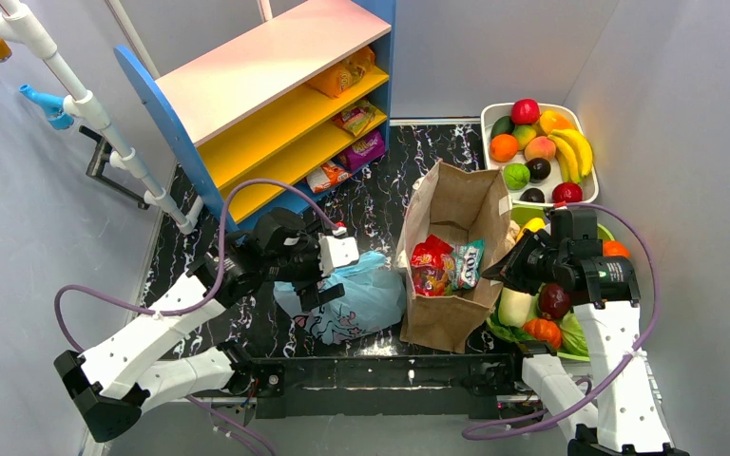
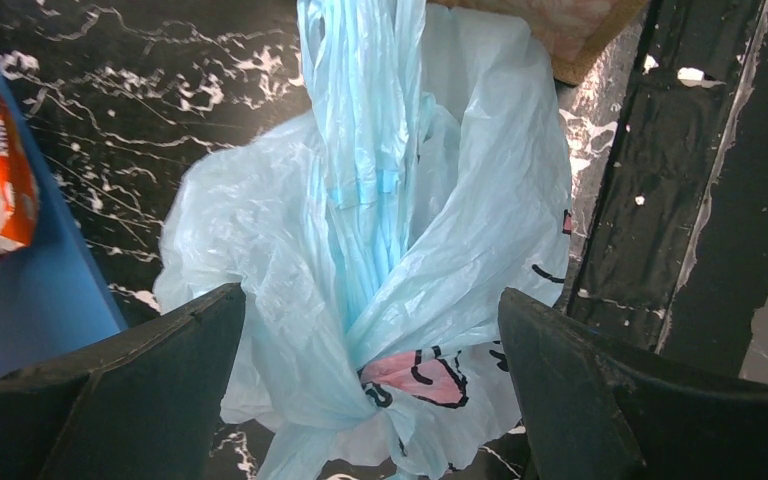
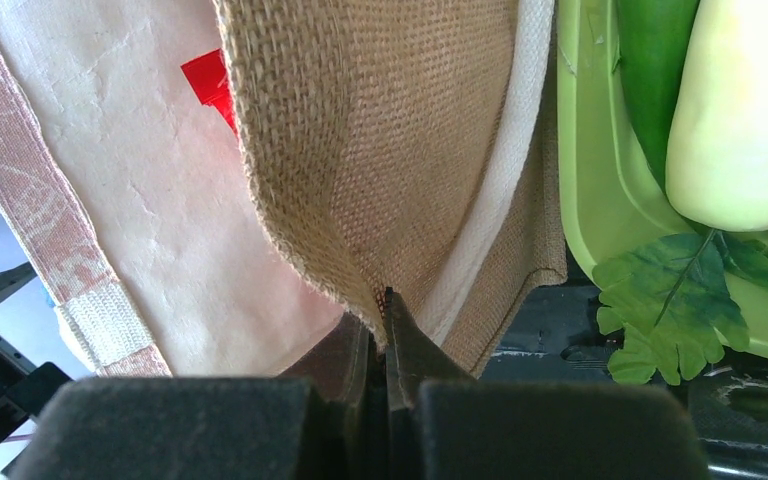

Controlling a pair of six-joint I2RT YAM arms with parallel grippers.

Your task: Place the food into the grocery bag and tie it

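Note:
The light-blue grocery bag (image 1: 356, 299) lies crumpled on the black marbled table, left of a brown burlap bag (image 1: 456, 199). In the left wrist view the grocery bag (image 2: 380, 230) has its plastic gathered into a twist with a knot low down. My left gripper (image 1: 328, 271) hangs open over it, its jaws wide on either side of the knot (image 2: 370, 300) and touching nothing. The food, a red packet (image 1: 428, 266) and a teal-and-white packet (image 1: 466, 263), sits in the brown bag's mouth. My right gripper (image 1: 499, 269) is shut on that brown bag's rim (image 3: 385, 300).
A blue-and-yellow shelf (image 1: 276, 104) with more snack packets (image 1: 342, 123) stands at the back left. A white tray of plastic fruit (image 1: 537, 142) is at the back right. A green tray of vegetables (image 3: 600, 200) lies right beside the brown bag. A white pipe rack (image 1: 105, 123) runs along the left.

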